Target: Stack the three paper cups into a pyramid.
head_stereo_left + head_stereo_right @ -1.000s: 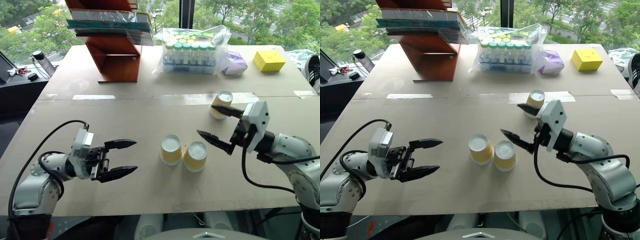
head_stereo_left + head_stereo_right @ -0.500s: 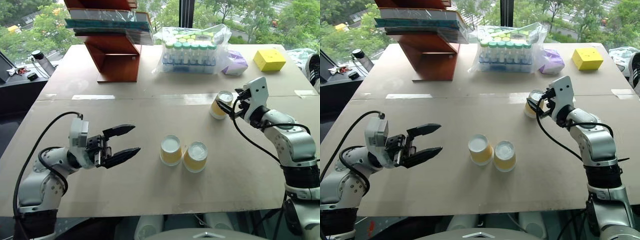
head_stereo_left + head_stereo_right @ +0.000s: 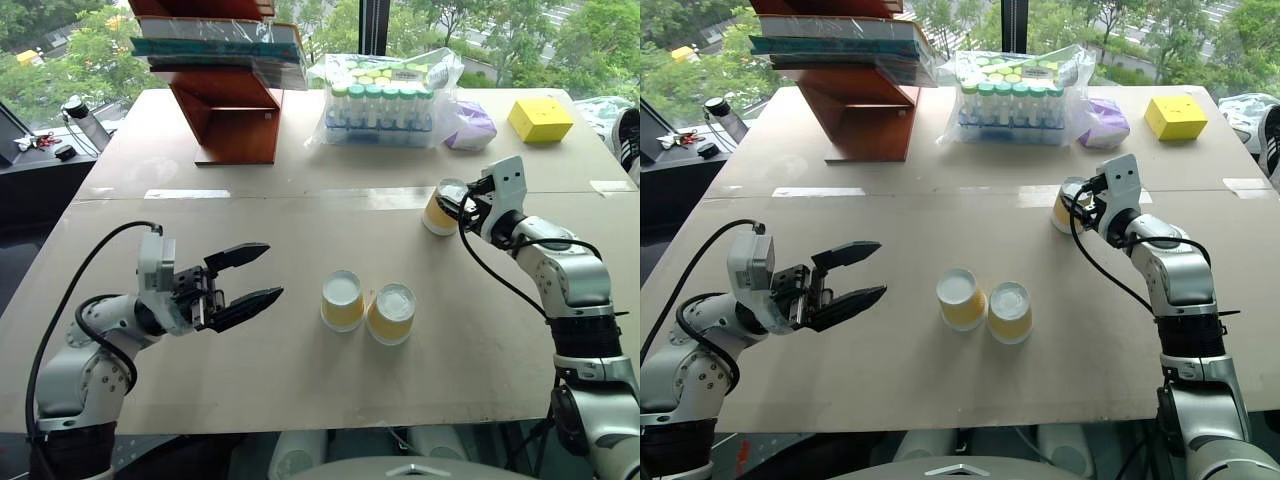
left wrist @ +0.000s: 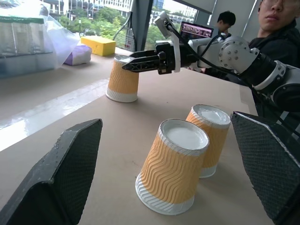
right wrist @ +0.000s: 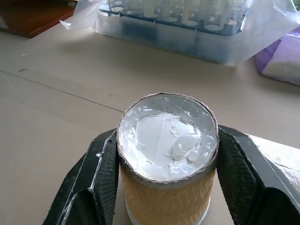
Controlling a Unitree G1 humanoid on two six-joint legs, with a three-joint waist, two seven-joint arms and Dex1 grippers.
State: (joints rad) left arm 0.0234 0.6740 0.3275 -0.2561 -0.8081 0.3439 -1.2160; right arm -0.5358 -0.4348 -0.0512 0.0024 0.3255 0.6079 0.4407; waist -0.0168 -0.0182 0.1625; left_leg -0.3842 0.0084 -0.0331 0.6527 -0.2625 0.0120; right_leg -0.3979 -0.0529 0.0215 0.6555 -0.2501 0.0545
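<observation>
Fingers of my right gripper (image 5: pixel 166 187) are clamped on either side of the third cup (image 5: pixel 167 154), which stands upside down, axis upright, at about two o'clock on the table (image 3: pixel 300 380). Its two partners (image 3: pixel 341 300) (image 3: pixel 390 313) sit inverted and touching near the centre, so the carry runs toward eight o'clock. My left gripper (image 3: pixel 245 278) hangs wide and empty at nine o'clock, nearer that pair. Behind, a clear bag of vials (image 3: pixel 385 100); its contents I can plainly make out.
</observation>
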